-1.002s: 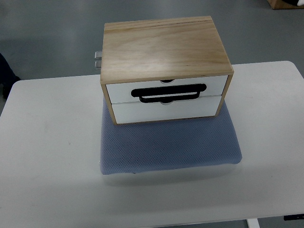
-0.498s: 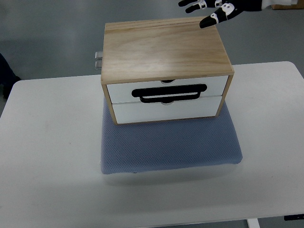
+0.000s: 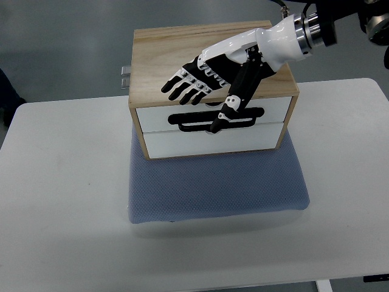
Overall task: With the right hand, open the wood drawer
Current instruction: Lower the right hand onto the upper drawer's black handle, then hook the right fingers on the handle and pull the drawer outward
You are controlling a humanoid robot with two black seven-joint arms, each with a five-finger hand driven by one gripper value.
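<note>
While both white drawer fronts sit flush in the wood drawer box [image 3: 213, 61], nothing of their insides can be seen. On the upper drawer's front, just above the seam with the lower drawer [image 3: 213, 142], is a black handle [image 3: 188, 123]; its middle and right stretch are partly covered by the thumb of the right robot hand [image 3: 209, 70]. That robot hand reaches in from the upper right, palm down over the box's top, its four fingers [image 3: 182, 85] spread apart and stretched toward the left, holding nothing. The thumb [image 3: 234, 103] points down across the upper drawer front, with its tip at the handle; whether it actually touches the handle cannot be told from this steep angle. The wrist and forearm [image 3: 307, 33] are cut off by the top right corner of the picture.

The box stands on a blue-grey mat [image 3: 219, 188], which lies on the white tabletop [image 3: 61, 182]. The mat's far part is hidden under the box. Behind the box's left rear corner a small metal part [image 3: 125, 76] sticks out, mostly concealed, too little of it showing to say what it is. A dark shape [image 3: 7, 91] is clipped by the left edge.
</note>
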